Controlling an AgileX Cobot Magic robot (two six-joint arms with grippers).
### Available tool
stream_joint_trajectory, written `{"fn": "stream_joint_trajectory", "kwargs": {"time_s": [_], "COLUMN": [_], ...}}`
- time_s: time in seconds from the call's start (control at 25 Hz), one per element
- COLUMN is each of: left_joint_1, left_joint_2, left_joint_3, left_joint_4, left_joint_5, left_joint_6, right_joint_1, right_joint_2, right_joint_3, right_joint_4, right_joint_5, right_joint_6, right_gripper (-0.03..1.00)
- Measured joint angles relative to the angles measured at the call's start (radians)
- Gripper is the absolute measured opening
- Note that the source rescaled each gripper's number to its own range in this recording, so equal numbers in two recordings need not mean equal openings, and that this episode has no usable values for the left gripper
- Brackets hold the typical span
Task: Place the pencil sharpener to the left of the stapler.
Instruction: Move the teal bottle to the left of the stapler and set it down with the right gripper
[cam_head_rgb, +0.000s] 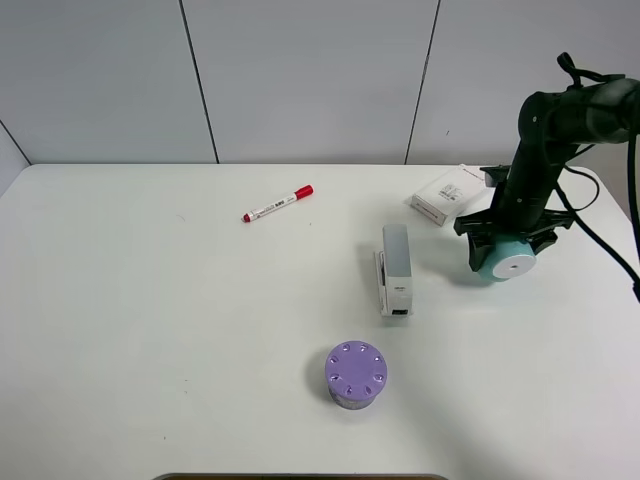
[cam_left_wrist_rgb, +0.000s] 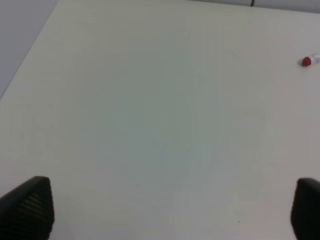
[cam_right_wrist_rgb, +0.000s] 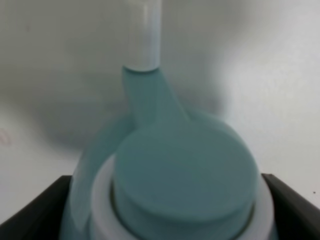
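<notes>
Right pincer (cam_head_rgb: 503, 256) pinches the teal pencil sharpener (cam_head_rgb: 513, 267) at the right of the worktop (cam_head_rgb: 150, 320), right of the stapler (cam_head_rgb: 395, 268); left pincer (cam_left_wrist_rgb: 167, 206) hangs spread. Grasp made, it seems — the next move calls for a lift.

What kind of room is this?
Probably a robot test lab: a black robot arm over a plain white table, grey wall panels, and desk things like a stapler and marker.
</notes>
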Motion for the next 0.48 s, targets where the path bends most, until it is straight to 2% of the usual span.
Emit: {"fn": "stream_joint_trajectory", "kwargs": {"time_s": [0.28,0.48], "left_joint_1": [0.000,0.000], "left_joint_2": [0.000,0.000], "left_joint_3": [0.000,0.000], "left_joint_4": [0.000,0.000], "left_joint_5": [0.000,0.000], "left_joint_6": [0.000,0.000], "right_joint_1": [0.000,0.000], "right_joint_2": [-0.087,-0.153], "right_joint_3": [0.000,-0.019], "right_joint_4": [0.006,0.072], "right_joint_5": [0.000,0.007], "right_joint_6": [0.000,0.000], "right_gripper": [0.00,0.00]}}
